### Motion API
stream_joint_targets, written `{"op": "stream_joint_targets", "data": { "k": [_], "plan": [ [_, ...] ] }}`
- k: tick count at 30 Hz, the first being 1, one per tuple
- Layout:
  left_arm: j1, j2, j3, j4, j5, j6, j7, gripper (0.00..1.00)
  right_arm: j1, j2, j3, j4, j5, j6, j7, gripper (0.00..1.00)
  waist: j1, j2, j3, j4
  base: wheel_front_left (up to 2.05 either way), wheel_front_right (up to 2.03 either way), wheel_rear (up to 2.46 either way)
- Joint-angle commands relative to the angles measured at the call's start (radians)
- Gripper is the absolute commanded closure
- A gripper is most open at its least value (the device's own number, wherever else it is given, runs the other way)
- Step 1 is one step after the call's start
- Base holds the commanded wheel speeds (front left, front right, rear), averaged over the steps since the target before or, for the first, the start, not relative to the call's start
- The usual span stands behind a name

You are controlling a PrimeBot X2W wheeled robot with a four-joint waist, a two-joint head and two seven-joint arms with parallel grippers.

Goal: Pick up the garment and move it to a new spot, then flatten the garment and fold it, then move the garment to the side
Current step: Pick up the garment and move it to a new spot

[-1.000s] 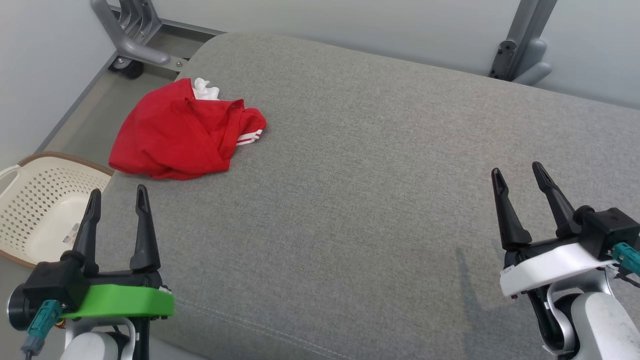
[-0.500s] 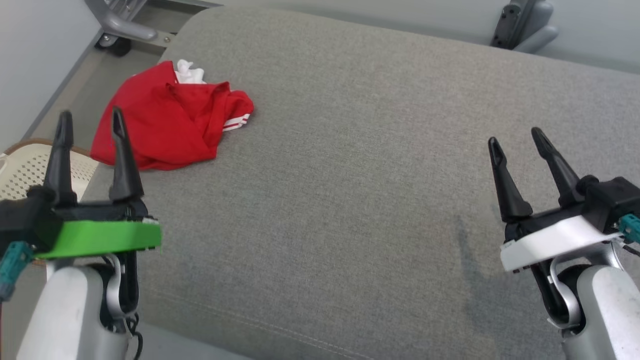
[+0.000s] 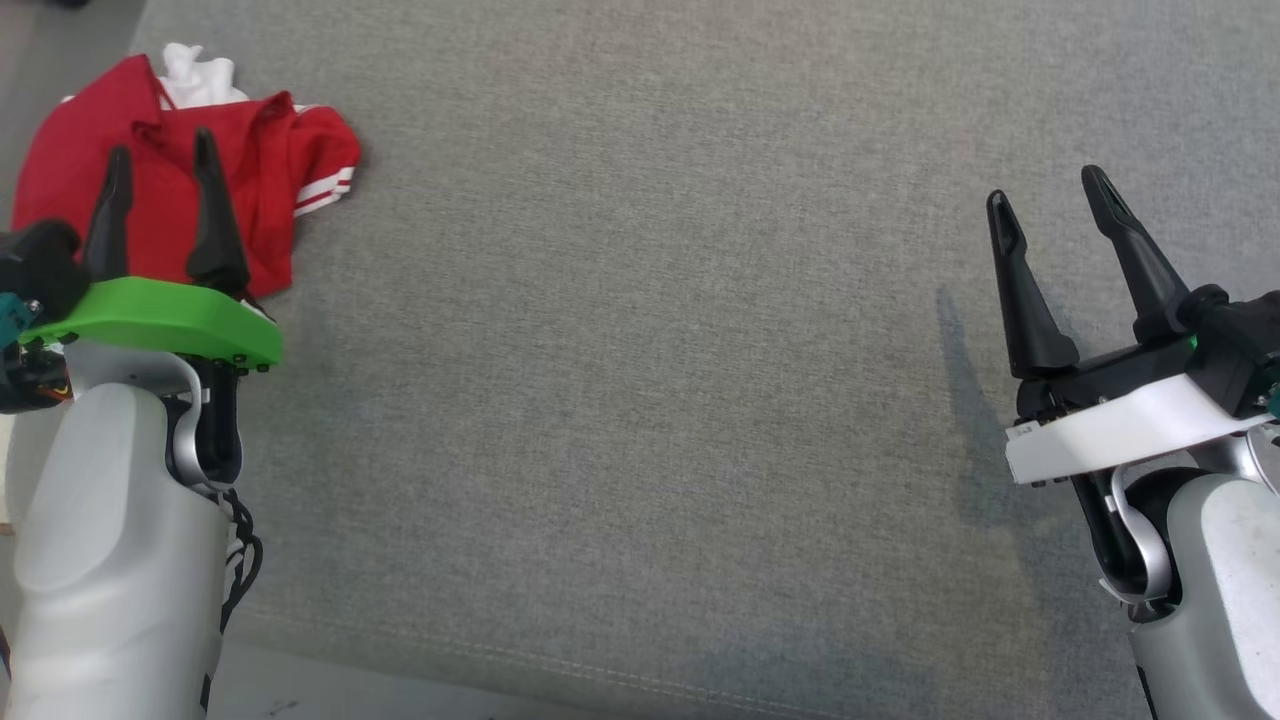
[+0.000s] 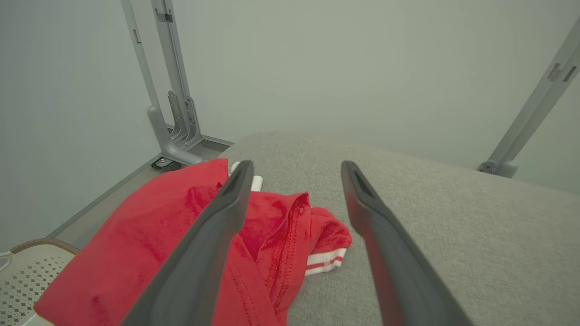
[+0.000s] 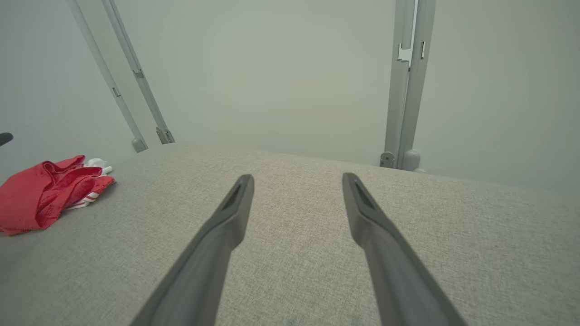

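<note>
Basket: a cream perforated plastic basket (image 4: 20, 280) with a brown rim, low down beside the left edge of the surface; not part of my job.
Garment: a crumpled red fabric garment (image 3: 265, 160) with white stripes on one cuff and a bit of white cloth at its far edge. It lies in a heap at the far left of the grey woven padded surface (image 3: 640, 380).
My left gripper (image 3: 162, 145): the one on the green mount, jaws spread wide and empty, poised over the near side of the heap. I cannot tell whether a finger touches the cloth.
My right gripper (image 3: 1045, 185): the one on the white mount, jaws spread wide with nothing between them, over bare surface well apart from the garment.
Done: nothing yet, as I judge it; the garment is not lifted, flattened or folded.
Step in hand: probably my reach for the first pick-up.
Left: grasp the garment, carry it to a new spot, flatten it, fold it and move it aside.
Writing: none I can read; no brand or label shows on the cloth, the basket or my mounts.
</note>
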Motion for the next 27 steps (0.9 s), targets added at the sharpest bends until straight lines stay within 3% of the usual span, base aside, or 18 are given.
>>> {"op": "stream_joint_targets", "data": {
  "k": [1, 11, 12, 13, 14, 15, 20, 27],
  "plan": [
    [-0.049, 0.005, 0.001, 0.100, -0.019, -0.019, 0.008, 0.00, -0.021, -0.001, -0.001, 0.000, -0.009, 0.000, -0.009, 0.00, 0.0000, 0.0000, 0.087, -0.074, 0.00, 0.00, 0.00],
    [-0.148, 0.008, 0.018, 0.423, -0.076, -0.055, 0.026, 0.00, -0.040, 0.001, 0.002, 0.011, -0.008, 0.000, -0.018, 0.00, 0.0000, 0.0000, 0.113, -0.084, 0.00, 0.00, 0.00],
    [-0.154, 0.011, 0.016, 0.446, -0.076, -0.057, 0.023, 0.16, -0.042, 0.002, 0.002, 0.013, -0.006, 0.000, -0.019, 0.00, 0.0000, 0.0000, 0.113, -0.085, 0.00, 0.00, 0.00],
    [-0.161, 0.014, 0.014, 0.465, -0.073, -0.057, 0.020, 0.51, -0.044, 0.002, 0.004, 0.015, -0.005, 0.000, -0.021, 0.00, 0.0000, 0.0000, 0.113, -0.085, 0.00, 0.00, 0.00],
    [-0.168, 0.015, 0.014, 0.478, -0.072, -0.059, 0.016, 0.79, -0.045, 0.002, 0.005, 0.018, -0.004, 0.000, -0.022, 0.00, 0.0000, 0.0000, 0.111, -0.085, 0.00, 0.00, 0.00],
    [-0.171, 0.017, 0.014, 0.493, -0.069, -0.058, 0.010, 1.00, -0.045, 0.002, 0.006, 0.021, -0.003, 0.000, -0.022, 0.00, 0.0000, 0.0000, 0.109, -0.086, 0.00, 0.00, 0.00],
    [-0.173, 0.037, 0.029, 0.462, -0.037, -0.046, -0.009, 1.00, -0.040, 0.007, 0.003, 0.040, 0.002, 0.000, -0.037, 0.00, 0.0000, 0.0000, 0.081, -0.090, 0.00, 0.00, 0.00],
    [-0.039, 0.046, 0.127, 0.145, 0.062, 0.003, -0.008, 1.00, -0.011, 0.027, -0.007, 0.070, 0.005, 0.000, -0.067, 0.00, 0.0000, 0.0000, 0.002, -0.111, 0.00, 0.00, 0.00]
  ]
}}
